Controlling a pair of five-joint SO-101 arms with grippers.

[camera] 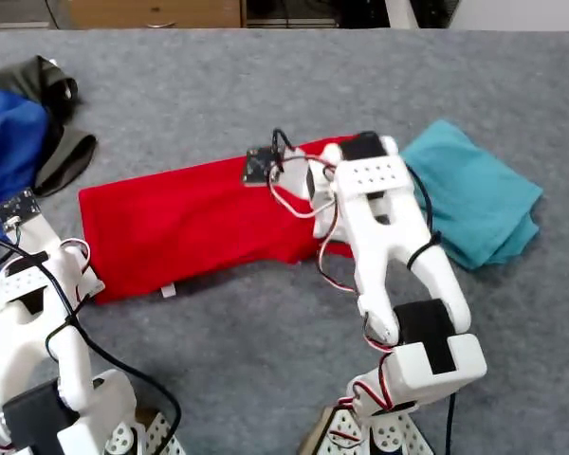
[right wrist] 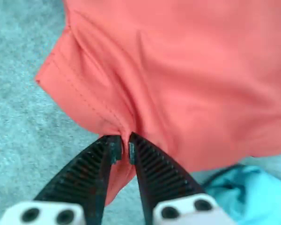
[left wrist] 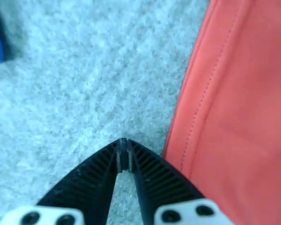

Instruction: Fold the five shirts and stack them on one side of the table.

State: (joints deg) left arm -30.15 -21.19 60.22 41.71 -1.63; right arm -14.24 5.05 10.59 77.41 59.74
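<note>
Folding step: judged from the layout, the red shirt (camera: 190, 223) is the one in hand, already narrowed to a long band and due for a fold end over end.
Red shirt: lies flat across the middle of the table (camera: 266, 85), running from about 9 o'clock to 3 o'clock, with a small white tag (camera: 168, 290) at its 6 o'clock edge.
Right jaws: at the band's 3 o'clock end, under the right arm (camera: 389, 237), pinching a raised pleat of red cloth just inside the hem.
Left jaws: pressed together on nothing, over bare table just beside the hem at the band's 9 o'clock end, where the left arm (camera: 33, 313) stands.
Other shirts: a folded teal shirt (camera: 474, 199) sits at 3 o'clock of the red one; a blue shirt (camera: 5, 142) and a dark shirt (camera: 66, 156) lie crumpled together at the table's 10 o'clock corner.
Handling: light, soft knit with no stiffness; it will likely sag, drape and drag on the rough table cover rather than slide.
Where to hold: probably at hems and corners, where the stitched edge gives the jaws more to bite on; a pinch on both ends should keep the band straight.
Risk: lifted from the pleat alone, the cloth may bunch or the under layer may stay behind.
</note>
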